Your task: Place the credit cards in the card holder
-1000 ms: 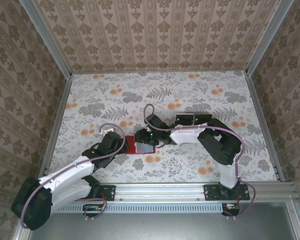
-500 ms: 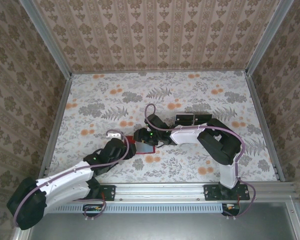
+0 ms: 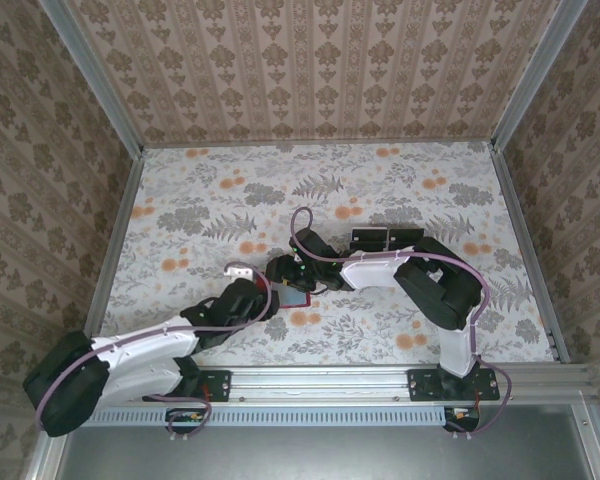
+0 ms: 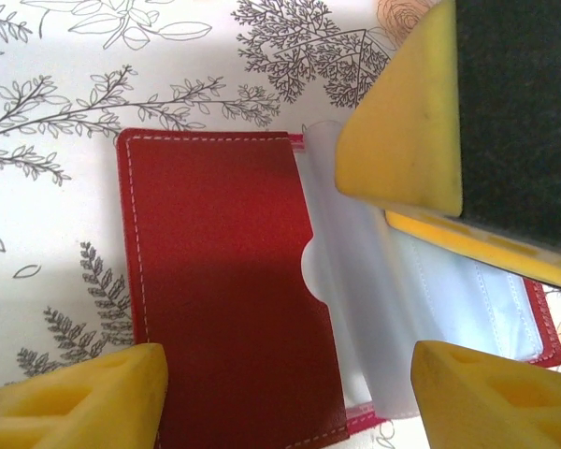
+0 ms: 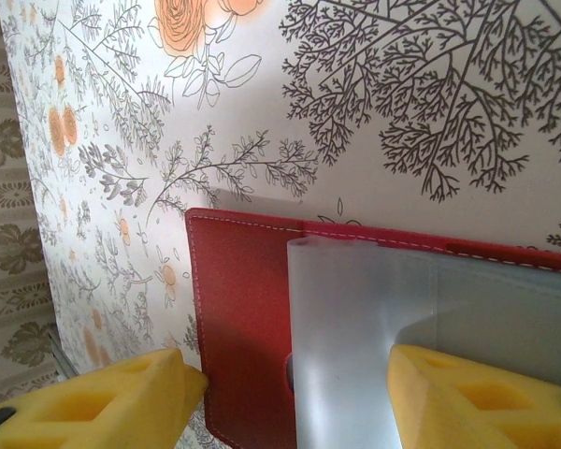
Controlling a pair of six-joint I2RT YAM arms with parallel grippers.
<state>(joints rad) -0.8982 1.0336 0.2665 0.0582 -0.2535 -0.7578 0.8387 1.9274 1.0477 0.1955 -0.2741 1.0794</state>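
Note:
The card holder [image 4: 215, 281], a red wallet, lies open on the floral table with its clear plastic sleeves [image 4: 374, 309] fanned up from the spine. In the top view only a strip of the card holder [image 3: 298, 297] shows between the two wrists. My left gripper [image 4: 290, 398] hangs open just above it, one finger over each side. My right gripper [image 5: 290, 398] is open too, straddling the card holder [image 5: 238, 318] and a raised sleeve [image 5: 355, 346]; one of its yellow fingers [image 4: 402, 122] rests over the sleeves. Black credit cards [image 3: 385, 238] lie behind the right forearm.
Patterned walls and a metal frame [image 3: 115, 250] enclose the table. The right arm's elbow [image 3: 440, 285] bulks on the right side. Open floral tabletop [image 3: 280, 190] stretches behind the wallet and to the far left.
My left arm has swung to the right and brought its gripper over the open card holder. The right gripper has held almost still above the sleeves.

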